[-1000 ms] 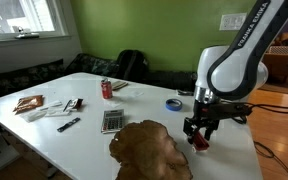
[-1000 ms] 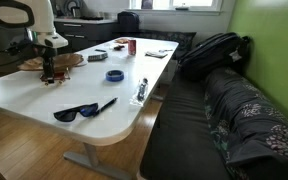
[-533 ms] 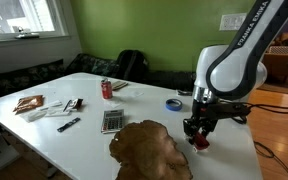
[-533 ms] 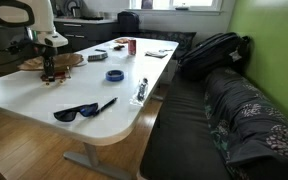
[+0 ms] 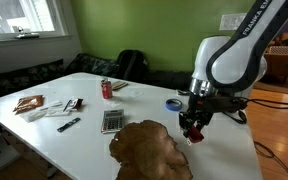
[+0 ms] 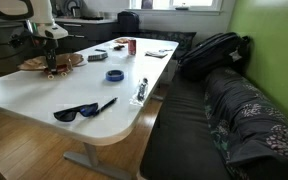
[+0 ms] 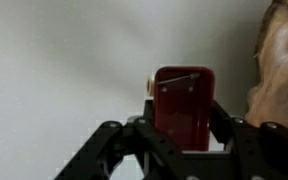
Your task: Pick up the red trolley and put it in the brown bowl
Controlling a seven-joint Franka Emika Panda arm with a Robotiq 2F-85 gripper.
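Observation:
The red trolley [image 7: 183, 105] is a small red boxy toy, and in the wrist view it sits between the black fingers of my gripper [image 7: 181, 128], which is shut on it. In an exterior view the gripper [image 5: 193, 128] holds the red trolley [image 5: 194, 134] lifted off the white table, just to the right of the brown bowl [image 5: 149, 150], a wide, irregular wooden dish at the table's near edge. Far off in an exterior view, the gripper [image 6: 52, 68] hangs beside the brown bowl [image 6: 36, 63]. The bowl's rim [image 7: 280, 70] fills the right edge of the wrist view.
On the white table [image 5: 84, 125] lie a calculator [image 5: 112, 120], a red can [image 5: 107, 89], a blue tape roll [image 5: 173, 104], snack packets [image 5: 29, 103] and a pen. In an exterior view sunglasses [image 6: 75, 113] lie near the table's front edge, and a black backpack [image 6: 213, 50] rests on the bench.
The gripper has closed on the red trolley and lifted it off the table, moving slightly up and toward the bowl.

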